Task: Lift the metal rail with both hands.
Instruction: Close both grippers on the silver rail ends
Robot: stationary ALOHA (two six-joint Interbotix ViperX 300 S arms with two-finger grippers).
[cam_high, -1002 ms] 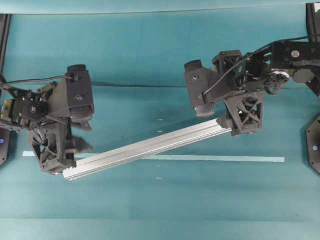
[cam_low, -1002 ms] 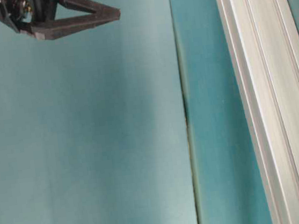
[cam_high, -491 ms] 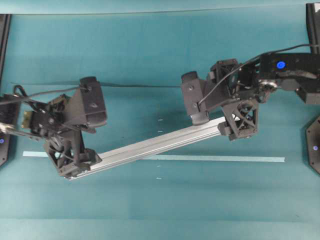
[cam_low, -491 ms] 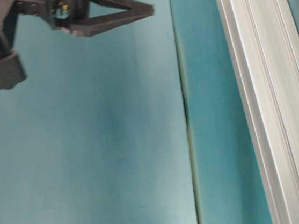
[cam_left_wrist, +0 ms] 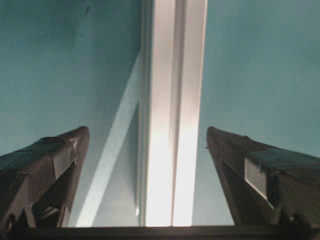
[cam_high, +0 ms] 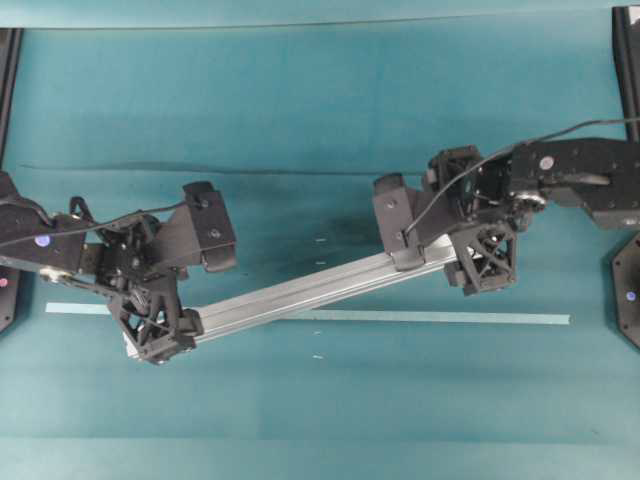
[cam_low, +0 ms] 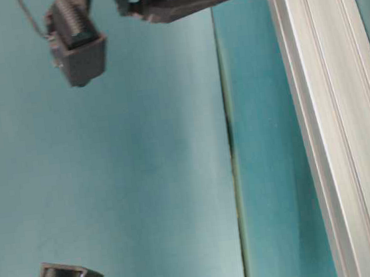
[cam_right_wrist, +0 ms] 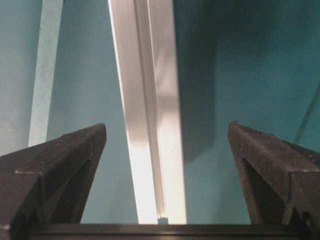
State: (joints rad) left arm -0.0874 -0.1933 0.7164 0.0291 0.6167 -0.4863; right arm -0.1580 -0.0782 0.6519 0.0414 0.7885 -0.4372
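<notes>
We see no containers here; the one object is the metal rail (cam_high: 310,290), lying on the teal surface (cam_high: 300,100) and running on a slant from the lower left of the overhead view up toward the right of centre. It crosses over a thin pale tape strip (cam_high: 450,318) that lies level across the lower middle.

The left hand (cam_high: 175,295) sits over the rail's lower-left end, and in its wrist view its two fingers (cam_left_wrist: 45,165) stand wide apart on either side of the rail (cam_left_wrist: 172,115), with teal showing between each finger and the metal. The right hand (cam_high: 440,255) is over the upper-right end, likewise spread wide, the rail (cam_right_wrist: 147,115) between its fingers (cam_right_wrist: 60,160) and gripped by neither.

The surface is a teal mat with a dark seam (cam_low: 229,140) running through it. Black frame parts (cam_high: 627,290) stand at the left and right edges of the overhead view.
</notes>
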